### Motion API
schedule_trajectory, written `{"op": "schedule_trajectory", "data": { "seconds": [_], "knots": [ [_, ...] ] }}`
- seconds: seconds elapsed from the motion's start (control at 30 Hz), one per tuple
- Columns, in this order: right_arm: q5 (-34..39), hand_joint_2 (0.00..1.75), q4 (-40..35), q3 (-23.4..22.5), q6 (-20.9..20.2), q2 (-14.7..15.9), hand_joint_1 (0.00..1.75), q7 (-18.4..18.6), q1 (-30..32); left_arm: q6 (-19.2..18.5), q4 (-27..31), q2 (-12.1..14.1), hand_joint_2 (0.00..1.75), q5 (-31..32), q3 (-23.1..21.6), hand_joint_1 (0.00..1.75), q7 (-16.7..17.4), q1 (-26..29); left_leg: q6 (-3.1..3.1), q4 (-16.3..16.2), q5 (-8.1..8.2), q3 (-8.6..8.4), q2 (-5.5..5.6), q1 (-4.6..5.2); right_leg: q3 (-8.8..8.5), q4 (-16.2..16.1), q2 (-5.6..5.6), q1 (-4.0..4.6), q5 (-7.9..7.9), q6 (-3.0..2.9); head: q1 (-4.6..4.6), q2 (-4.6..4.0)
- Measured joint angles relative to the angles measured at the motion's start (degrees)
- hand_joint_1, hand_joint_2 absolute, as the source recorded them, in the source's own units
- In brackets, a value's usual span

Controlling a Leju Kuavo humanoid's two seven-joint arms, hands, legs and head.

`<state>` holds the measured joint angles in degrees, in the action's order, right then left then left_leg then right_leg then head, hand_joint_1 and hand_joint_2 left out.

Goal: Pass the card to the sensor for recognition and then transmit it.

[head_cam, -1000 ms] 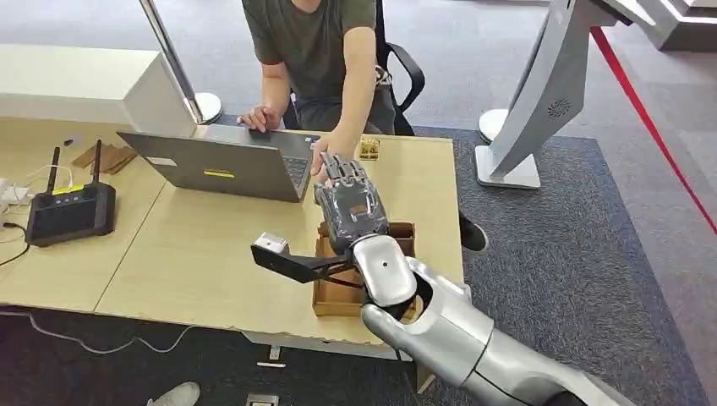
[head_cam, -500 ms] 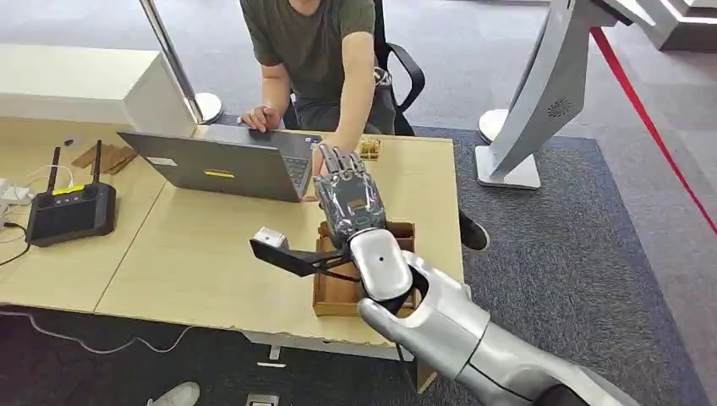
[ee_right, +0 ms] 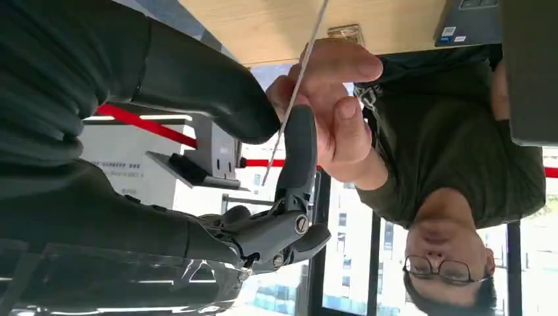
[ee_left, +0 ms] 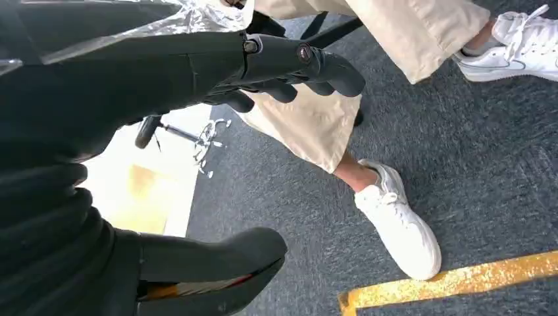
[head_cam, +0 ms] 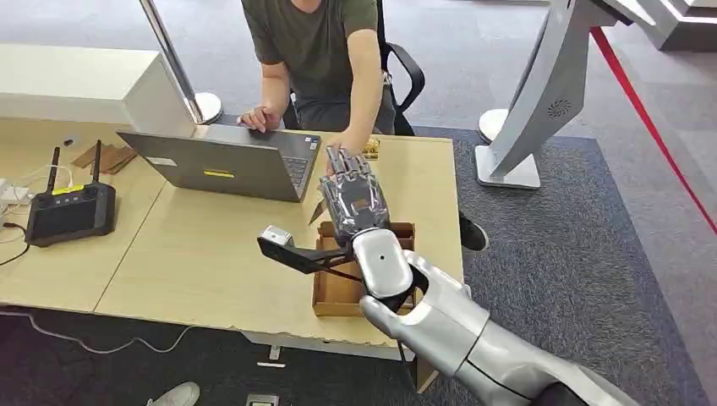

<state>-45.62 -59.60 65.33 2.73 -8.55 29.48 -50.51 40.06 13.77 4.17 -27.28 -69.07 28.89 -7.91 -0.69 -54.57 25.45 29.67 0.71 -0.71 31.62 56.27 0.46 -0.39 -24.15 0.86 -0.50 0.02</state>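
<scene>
My right hand [head_cam: 347, 200] reaches out over the desk [head_cam: 194, 254] toward a seated person. In the right wrist view it pinches a thin card [ee_right: 318, 25], seen edge-on, between the thumb and a finger [ee_right: 297, 151]. The person's hand [ee_right: 332, 99] grips the same card from the other side; in the head view that hand [head_cam: 345, 145] sits just beyond my fingertips. My left hand [ee_left: 131, 85] hangs low over the dark carpet, its fingers loosely apart from the thumb and holding nothing.
An open laptop [head_cam: 220, 165] stands on the desk left of my right hand. An open cardboard box [head_cam: 336, 292] lies under my right forearm. A small brown device [head_cam: 369, 148] sits near the person. A black controller [head_cam: 69, 211] sits far left. A person's white shoes [ee_left: 401, 227] are near my left hand.
My right hand has moved slightly forward and to the right with the card. The person's hand has shifted from the hand's left side to just beyond the fingertips.
</scene>
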Motion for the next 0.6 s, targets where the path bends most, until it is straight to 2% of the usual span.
{"op": "schedule_trajectory", "data": {
  "seconds": [0.03,0.07,0.6],
  "knots": [
    [0.0,1.75,0.1,0.0,0.0,0.0,0.79,0.0,0.0,0.0,0.0,0.0,1.75,0.0,0.0,0.00,0.0,0.0,0.00,0.0,0.00,0.00,0.00,0.00,0.00,0.0,0.00,0.00,0.00,0.00,-0.02,-0.02],
    [0.0,1.75,0.2,0.0,0.0,0.0,0.00,0.0,0.0,0.0,0.0,0.0,1.75,0.0,0.0,0.00,0.0,0.0,0.00,0.0,0.00,0.00,0.00,0.00,0.00,0.0,0.00,0.00,0.00,0.00,-0.02,-0.02],
    [-1.6,1.75,1.5,-0.2,0.5,0.2,0.00,1.5,0.0,-0.1,0.0,-0.1,1.75,1.2,0.0,0.00,0.2,-0.1,0.00,0.0,0.00,-0.02,-0.01,0.00,0.00,0.0,0.00,0.00,0.00,0.00,0.00,-0.02]
  ]
}}
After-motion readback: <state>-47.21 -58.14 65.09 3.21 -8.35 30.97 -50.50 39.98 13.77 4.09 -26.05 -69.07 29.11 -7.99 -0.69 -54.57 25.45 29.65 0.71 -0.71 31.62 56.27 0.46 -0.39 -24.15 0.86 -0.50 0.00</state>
